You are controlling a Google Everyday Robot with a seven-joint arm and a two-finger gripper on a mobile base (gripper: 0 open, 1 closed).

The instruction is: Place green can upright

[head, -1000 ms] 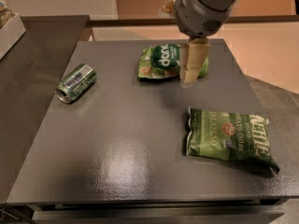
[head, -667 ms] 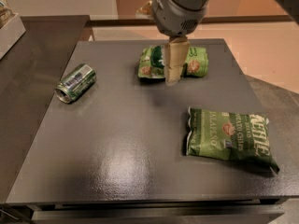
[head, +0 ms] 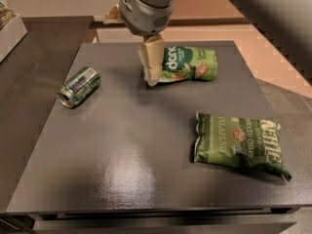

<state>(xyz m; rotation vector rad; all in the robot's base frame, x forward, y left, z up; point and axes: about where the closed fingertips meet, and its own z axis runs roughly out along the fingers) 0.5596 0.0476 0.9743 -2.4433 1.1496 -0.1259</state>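
Past the near-right chip bag (head: 239,147), the green can (head: 78,86) lies on its side at the bench's (head: 122,179) left, its long axis running near-left to far-right and one silver end facing near-left. Best to grip it across the middle, square to that axis. Farther back, the end effector (head: 152,79) hovers beside another bag (head: 190,65). I cannot tell whether it is open or closed.

Beige pincer (head: 151,77) at bag (head: 190,65); green can (head: 79,87)

Office pantry, snack bags (head: 239,145), hand (head: 151,76) over grey counter (head: 122,169)
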